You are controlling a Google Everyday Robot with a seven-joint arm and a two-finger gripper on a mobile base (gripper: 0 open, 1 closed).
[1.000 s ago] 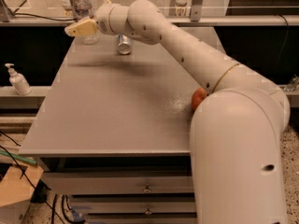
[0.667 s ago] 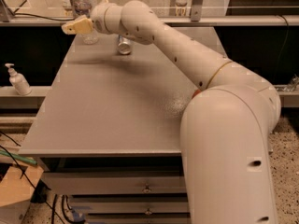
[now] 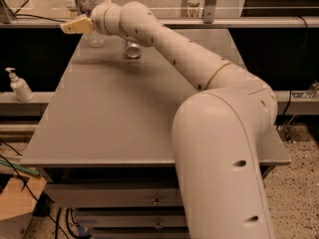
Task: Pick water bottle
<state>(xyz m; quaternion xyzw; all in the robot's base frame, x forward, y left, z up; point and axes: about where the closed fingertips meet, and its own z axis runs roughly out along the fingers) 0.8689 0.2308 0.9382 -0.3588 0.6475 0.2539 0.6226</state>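
The water bottle [image 3: 87, 1] is a clear ribbed plastic bottle standing upright at the far left corner of the grey table [image 3: 114, 113]. My gripper [image 3: 75, 26], with pale yellow tips, is at the end of the long white arm. It points left and crosses in front of the bottle's middle, so the bottle's top shows above it and its base [image 3: 95, 39] below. I cannot see whether it touches the bottle. A silver-blue drink can [image 3: 132, 50] lies on its side just right of the bottle, under the arm.
A white pump-top dispenser bottle [image 3: 19, 86] stands on a lower ledge left of the table. My arm's large white body [image 3: 224, 168] fills the right foreground. A rail with posts [image 3: 209, 4] runs behind the table. Drawers [image 3: 124, 200] sit under the front edge.
The gripper has swung a little further left across the front of the bottle. The bottle and can have not moved.
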